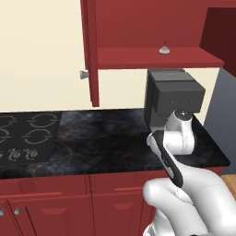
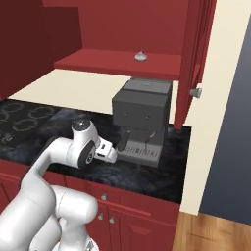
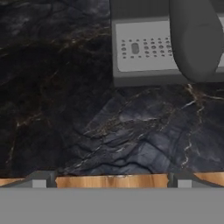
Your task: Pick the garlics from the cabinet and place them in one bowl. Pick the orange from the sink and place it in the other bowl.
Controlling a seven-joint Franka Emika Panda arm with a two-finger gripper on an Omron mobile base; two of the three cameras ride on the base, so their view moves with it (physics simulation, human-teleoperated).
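Black stone counter [image 1: 106,138] runs across the kitchen, with red drawers [image 1: 69,207] under it and a stove [image 1: 25,136] at its left end; above it hangs the cabinet [image 1: 138,27], dark red, with its door [image 1: 91,50] swung open and a round silver knob [image 1: 84,74] on the door; one garlic [image 1: 163,49] sits on the red shelf [image 1: 156,57], about midway between front and back, and it is small and whitish with a pointed tip; in the right base view the same garlic [image 2: 140,56] sits on the shelf right above the coffee machine [image 2: 142,120]; the grey coffee machine stands on the counter under the shelf, at the right end; the white arm [image 1: 177,138] bends low in front of the machine; the gripper [image 3: 111,178] points down at the counter, just in front of the machine's pale drip tray [image 3: 144,50]; its two dark fingertips [image 3: 39,179] stand far apart with nothing between them; the gripper is well below the garlic and not touching it.
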